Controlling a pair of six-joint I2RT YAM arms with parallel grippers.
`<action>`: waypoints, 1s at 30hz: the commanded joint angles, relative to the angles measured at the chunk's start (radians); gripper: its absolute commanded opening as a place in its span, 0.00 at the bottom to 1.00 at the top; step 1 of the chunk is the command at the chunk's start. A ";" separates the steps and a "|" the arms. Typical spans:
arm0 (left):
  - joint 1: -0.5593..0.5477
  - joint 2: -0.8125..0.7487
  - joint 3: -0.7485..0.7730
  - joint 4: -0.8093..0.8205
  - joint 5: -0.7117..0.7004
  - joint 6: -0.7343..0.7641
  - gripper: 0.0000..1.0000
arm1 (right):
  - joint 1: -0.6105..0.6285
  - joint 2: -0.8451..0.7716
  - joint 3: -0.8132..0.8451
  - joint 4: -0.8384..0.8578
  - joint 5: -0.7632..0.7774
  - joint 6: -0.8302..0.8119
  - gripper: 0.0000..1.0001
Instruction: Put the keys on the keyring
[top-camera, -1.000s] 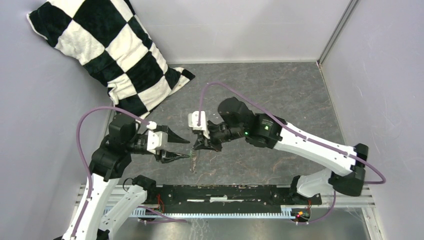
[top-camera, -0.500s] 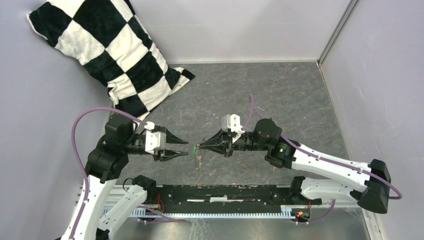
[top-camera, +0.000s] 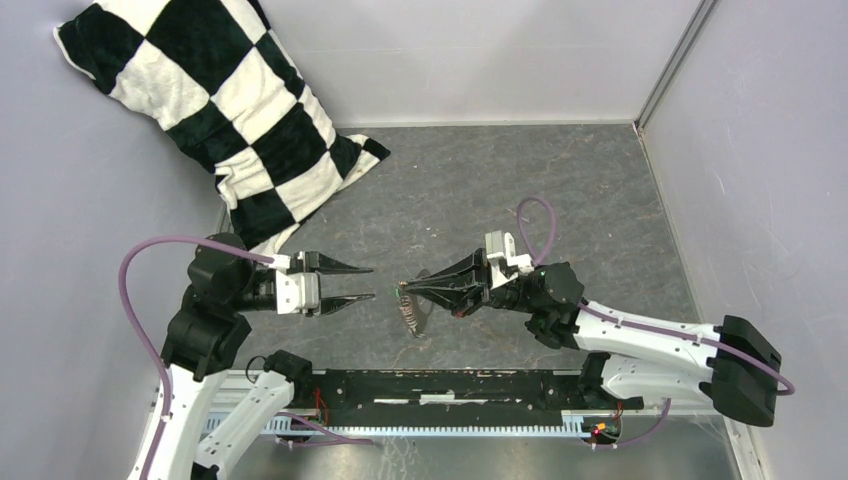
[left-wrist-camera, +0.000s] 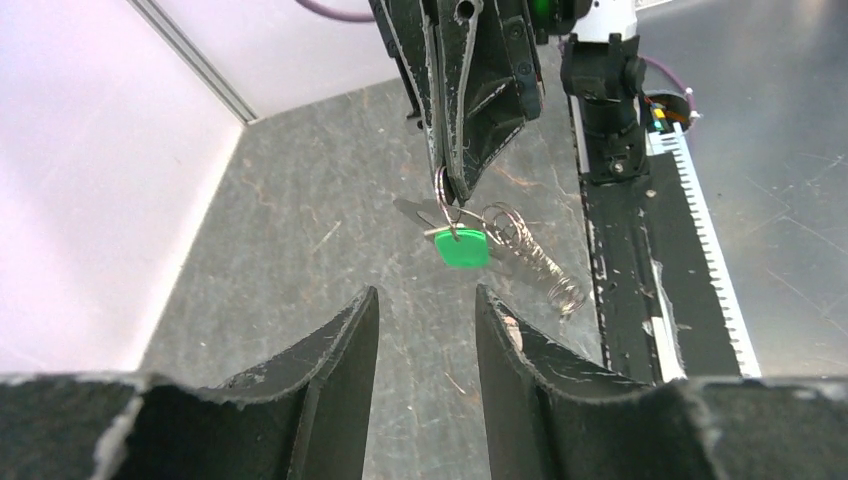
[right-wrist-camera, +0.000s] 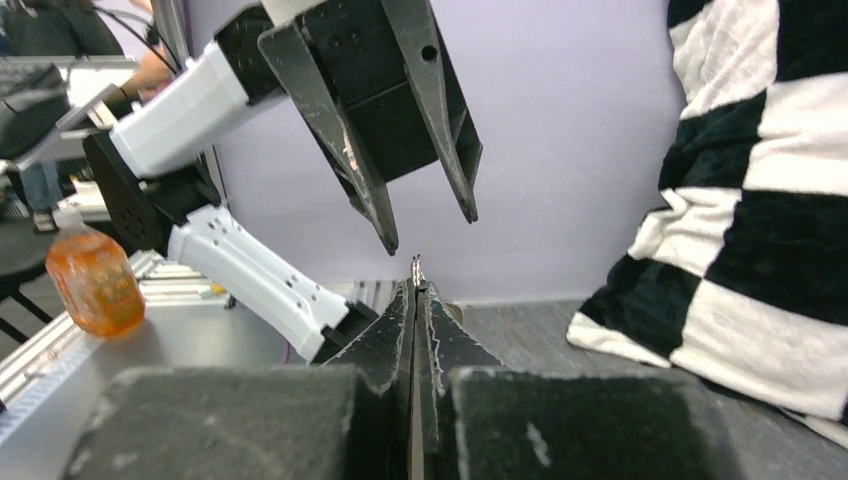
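My right gripper (top-camera: 404, 290) points left above the grey table and is shut on the top of the keyring (top-camera: 412, 312). In the left wrist view its closed fingertips (left-wrist-camera: 456, 180) pinch the thin silvery wire of the keyring (left-wrist-camera: 525, 258), whose coil of small metal pieces trails down to the right. The key with the green head (left-wrist-camera: 461, 247) hangs just under those tips. My left gripper (top-camera: 371, 282) faces it from the left, open and empty, a short gap away from the key. In the right wrist view the right gripper (right-wrist-camera: 415, 285) is shut with a sliver of metal showing at its tip, and the left gripper (right-wrist-camera: 430, 232) hovers open ahead.
A black-and-white checkered pillow (top-camera: 230, 110) leans in the back left corner. A black rail (top-camera: 450, 385) runs along the near edge between the arm bases. Walls close in the left, back and right sides. An orange bottle (right-wrist-camera: 95, 285) stands off the table.
The right arm has risen a little and turned, so its gripper now points left with the keyring. The left gripper has risen a little.
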 joint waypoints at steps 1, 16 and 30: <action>-0.002 -0.014 -0.013 0.122 0.027 -0.065 0.48 | 0.003 0.039 0.007 0.303 0.020 0.120 0.01; -0.002 0.001 -0.025 0.197 0.116 -0.198 0.49 | 0.035 0.093 0.080 0.257 0.024 0.091 0.01; -0.002 -0.012 -0.020 0.236 0.133 -0.247 0.35 | 0.069 0.117 0.148 0.116 0.055 0.008 0.01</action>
